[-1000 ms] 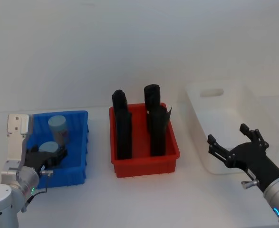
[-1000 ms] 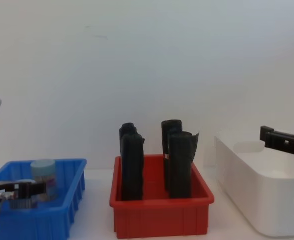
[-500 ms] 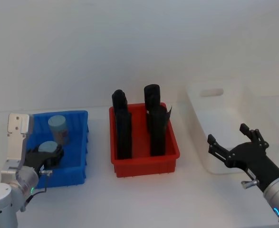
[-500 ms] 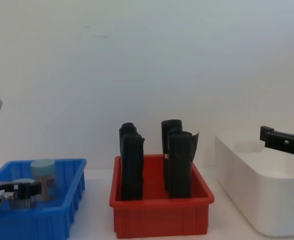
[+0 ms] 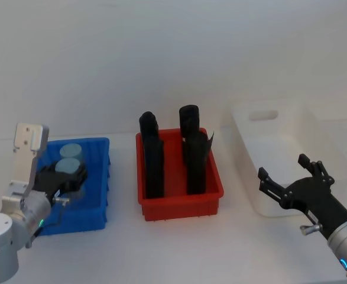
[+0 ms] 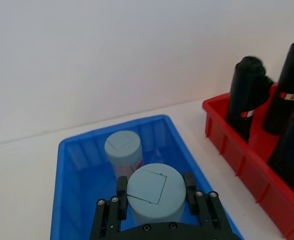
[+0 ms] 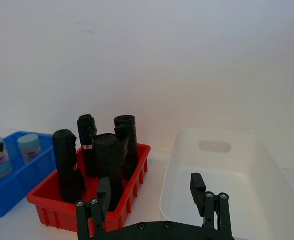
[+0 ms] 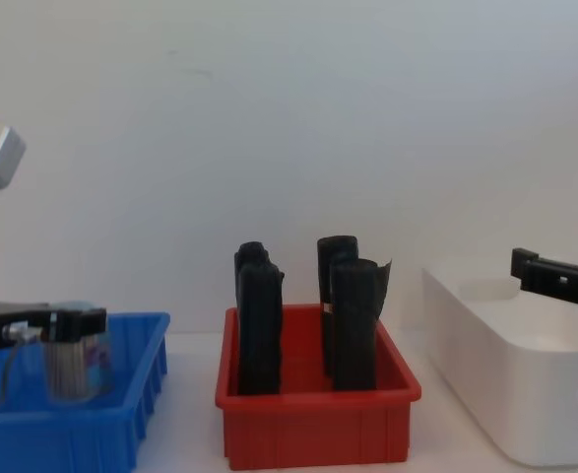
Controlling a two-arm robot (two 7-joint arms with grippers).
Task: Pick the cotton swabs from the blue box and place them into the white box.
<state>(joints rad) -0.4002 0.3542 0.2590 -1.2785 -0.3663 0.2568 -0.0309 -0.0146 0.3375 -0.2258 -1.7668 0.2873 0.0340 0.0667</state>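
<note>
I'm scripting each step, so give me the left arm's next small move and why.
Probably raise it straight up: the left gripper is shut on a cotton swab tub held low over the blue box, and tall black rolls stand between it and the white box. The right gripper hovers open near it.

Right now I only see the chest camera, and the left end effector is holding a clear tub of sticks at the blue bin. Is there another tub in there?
Observer: Yes. The head view shows a second small clear cylindrical tub with a pale blue-green lid upright in the low bright blue plastic box, behind the held tub.
Operator: Is the grip good?
Observer: In the left wrist view the left end effector has a finger on each side of that tub's lid.
Operator: And the right one?
Observer: The right wrist view shows the right end effector open, by the plain white plastic box.
</note>
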